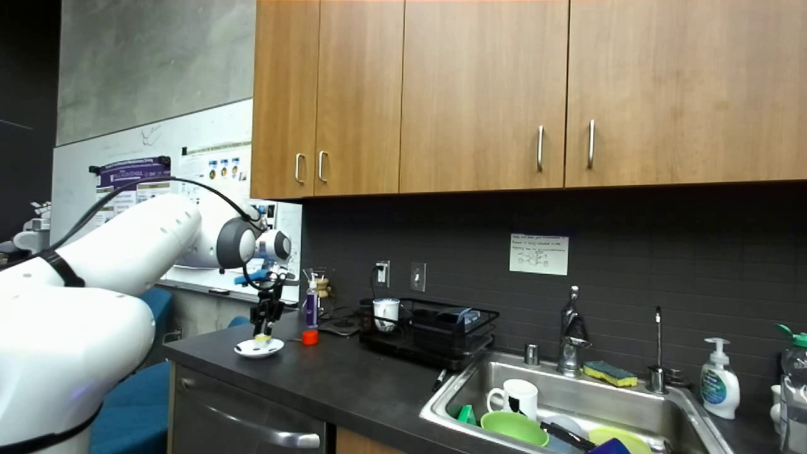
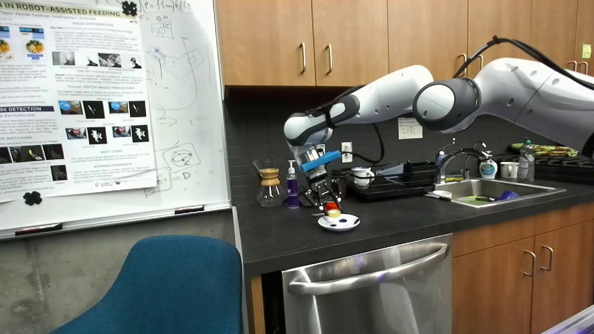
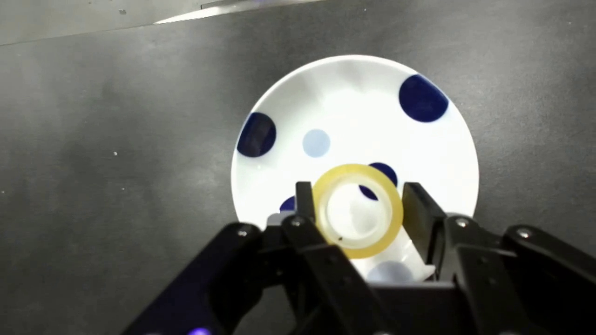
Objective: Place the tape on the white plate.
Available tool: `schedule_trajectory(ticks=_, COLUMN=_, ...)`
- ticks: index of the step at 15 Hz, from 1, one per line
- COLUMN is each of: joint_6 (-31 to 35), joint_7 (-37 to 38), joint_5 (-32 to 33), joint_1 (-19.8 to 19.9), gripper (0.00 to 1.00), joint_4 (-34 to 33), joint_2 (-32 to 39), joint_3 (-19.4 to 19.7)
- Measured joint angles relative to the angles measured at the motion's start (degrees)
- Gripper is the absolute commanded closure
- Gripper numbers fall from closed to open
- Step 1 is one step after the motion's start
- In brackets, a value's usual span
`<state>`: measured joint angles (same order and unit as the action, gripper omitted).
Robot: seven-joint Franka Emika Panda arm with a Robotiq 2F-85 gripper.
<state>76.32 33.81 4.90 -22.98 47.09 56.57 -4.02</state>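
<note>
The tape is a small pale yellow roll with an open centre. It lies between my fingers in the wrist view and shows small in both exterior views. The white plate has blue spots and sits on the dark counter, also in both exterior views. My gripper points down over the plate, with a finger against each side of the tape; it also shows in both exterior views. I cannot tell whether the tape touches the plate.
A red item stands just behind the plate. A purple bottle and a glass carafe stand farther back. A black dish rack and a sink lie along the counter. The counter's front edge is near the plate.
</note>
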Motion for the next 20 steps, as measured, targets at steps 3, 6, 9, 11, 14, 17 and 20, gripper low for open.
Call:
schedule_trajectory(ticks=3, joint_6=-0.42, joint_7=0.43, joint_5=-0.35, joint_1=0.00, gripper=0.50, joint_4=-0.91, joint_2=0.85, joint_3=-0.01)
schedule_trajectory(ticks=6, joint_6=-0.29, joint_7=0.40, joint_5=-0.35, joint_1=-0.01, gripper=0.32, joint_4=-0.84, joint_2=1.02, joint_3=-0.01)
schedule_trajectory(ticks=9, joint_6=-0.29, joint_7=0.38, joint_5=-0.35, joint_1=-0.02, gripper=0.25, joint_4=-0.82, joint_2=1.03, joint_3=-0.01)
schedule_trajectory(ticks=11, joint_6=-0.29, joint_7=0.38, joint_5=-0.35, joint_1=-0.02, gripper=0.25, joint_4=-0.82, joint_2=1.03, joint_3=-0.01)
schedule_trajectory(ticks=14, joint_6=-0.29, joint_7=0.38, joint_5=-0.35, joint_1=-0.02, gripper=0.25, joint_4=-0.82, joint_2=1.03, joint_3=-0.01)
schedule_trajectory(ticks=17, joint_6=-0.29, joint_7=0.38, joint_5=-0.35, joint_1=-0.02, gripper=0.25, joint_4=-0.82, joint_2=1.03, joint_3=-0.01)
schedule_trajectory(ticks=20, joint_6=-0.29, joint_7=0.38, joint_5=-0.35, joint_1=-0.02, gripper=0.25, joint_4=-0.82, joint_2=1.03, joint_3=-0.01)
